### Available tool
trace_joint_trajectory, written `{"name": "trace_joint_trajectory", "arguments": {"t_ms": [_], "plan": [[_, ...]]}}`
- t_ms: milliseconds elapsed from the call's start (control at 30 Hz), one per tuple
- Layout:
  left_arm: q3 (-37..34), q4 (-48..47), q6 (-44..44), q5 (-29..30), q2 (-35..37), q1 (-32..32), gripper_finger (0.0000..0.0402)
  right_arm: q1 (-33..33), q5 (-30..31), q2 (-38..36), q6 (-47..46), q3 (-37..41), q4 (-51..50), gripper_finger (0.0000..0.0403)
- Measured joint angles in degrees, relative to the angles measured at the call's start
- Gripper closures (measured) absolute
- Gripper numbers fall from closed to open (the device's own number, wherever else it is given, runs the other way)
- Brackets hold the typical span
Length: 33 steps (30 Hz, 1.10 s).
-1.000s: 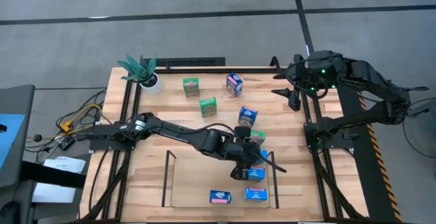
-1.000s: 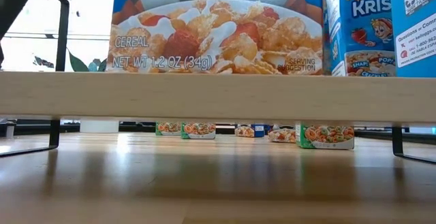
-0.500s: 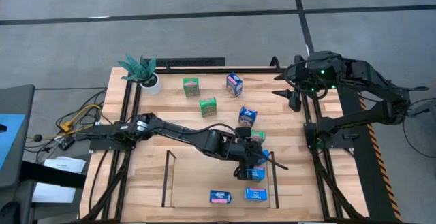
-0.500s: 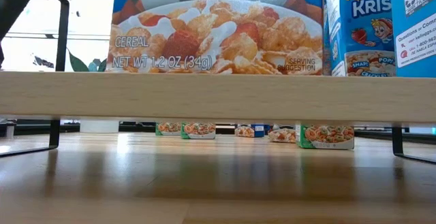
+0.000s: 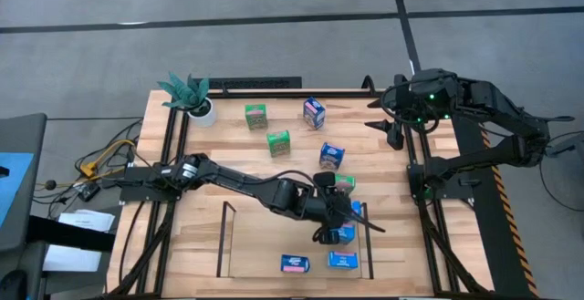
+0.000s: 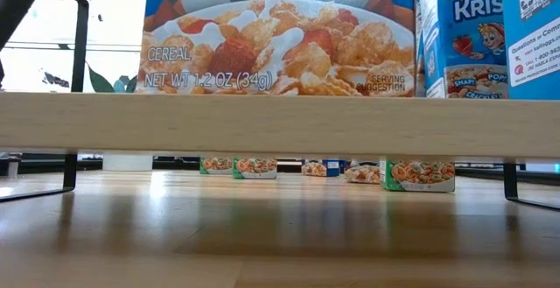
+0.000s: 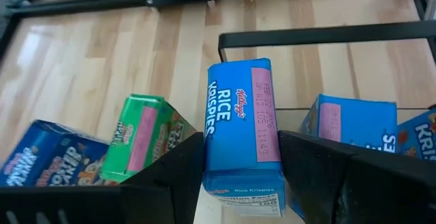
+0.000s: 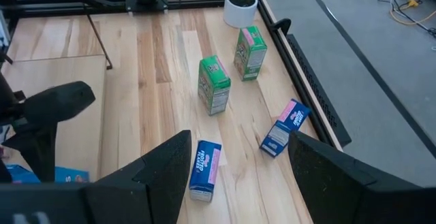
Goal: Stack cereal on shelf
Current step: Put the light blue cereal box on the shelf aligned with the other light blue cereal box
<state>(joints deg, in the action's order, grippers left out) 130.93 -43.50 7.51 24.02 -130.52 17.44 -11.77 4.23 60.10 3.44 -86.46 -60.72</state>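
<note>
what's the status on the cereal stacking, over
Left tool shut on blue cereal box at shelf right end. Right tool open, parked at table's far right. Green box close beside, blue boxes close by too.

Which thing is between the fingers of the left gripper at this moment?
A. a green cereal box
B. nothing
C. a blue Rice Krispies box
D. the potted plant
C: in the left wrist view the left gripper has its fingers on both sides of the blue Rice Krispies box.
</note>
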Motion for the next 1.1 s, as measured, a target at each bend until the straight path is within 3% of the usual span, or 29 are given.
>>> {"name": "trace_joint_trajectory", "arguments": {"t_ms": [267, 1100], "plan": [[-3.70, 4.14, 0.28, 0.68, 0.09, 0.23, 0.0229, 0.01, -0.05, 0.00, 0.00, 0.00, -0.21, 0.0132], [-3.67, 2.65, 3.19, 0.34, 0.09, 0.58, 0.0229, 0.02, -0.20, 0.00, 0.04, 0.02, -0.55, 0.0132]]}}
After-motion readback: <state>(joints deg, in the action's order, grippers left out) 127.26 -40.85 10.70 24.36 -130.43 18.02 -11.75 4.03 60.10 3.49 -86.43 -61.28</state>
